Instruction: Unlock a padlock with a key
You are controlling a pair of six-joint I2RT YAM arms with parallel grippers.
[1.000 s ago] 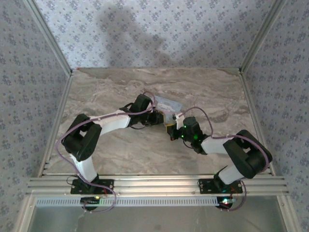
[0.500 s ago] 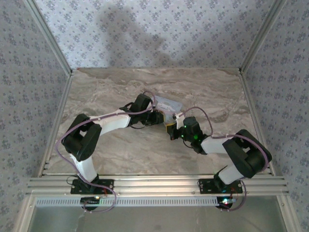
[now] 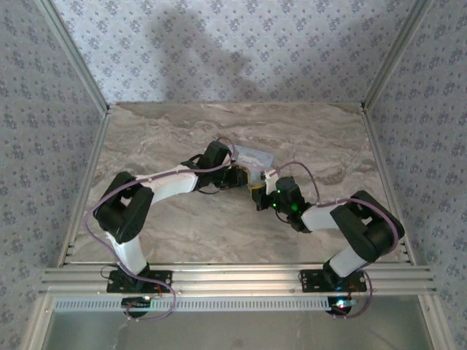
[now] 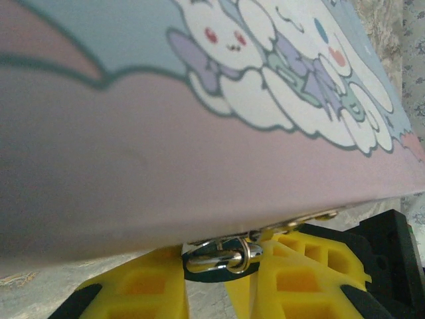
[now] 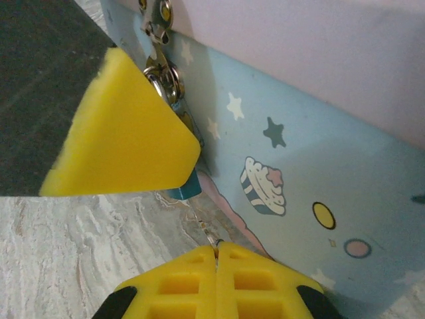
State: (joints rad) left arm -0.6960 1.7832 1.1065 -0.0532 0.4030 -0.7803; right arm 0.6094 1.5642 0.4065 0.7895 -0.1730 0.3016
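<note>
1. The marbled grey-brown tabletop (image 3: 182, 226) carries the work at its centre, where the two arms reach in from left and right and meet.
2. A light-blue rectangular tin with a cartoon rabbit picture (image 4: 219, 80) lies just far of that meeting point. One side wall faces the arms, which puts the small silvery metal hasp (image 5: 158, 20) on that wall within reach.
3. The yellow-fingered left gripper (image 4: 222, 269) is clenched on the lock hanging at the hasp, probably to steady it so that it cannot swing away from a key.
4. The right gripper (image 5: 216, 256), its fingers pressed fully together, pinches the key and aims it at the lock from the near right.
5. The tiny padlock with a blue body and thin silvery shackle (image 5: 182, 193) hangs against the tin's wall. A left finger hides most of it, and only its lower end peeks out.
6. The slim silvery key (image 5: 210, 236) pokes from the right fingertips, near the padlock's bottom but apparently not yet inside it.
</note>
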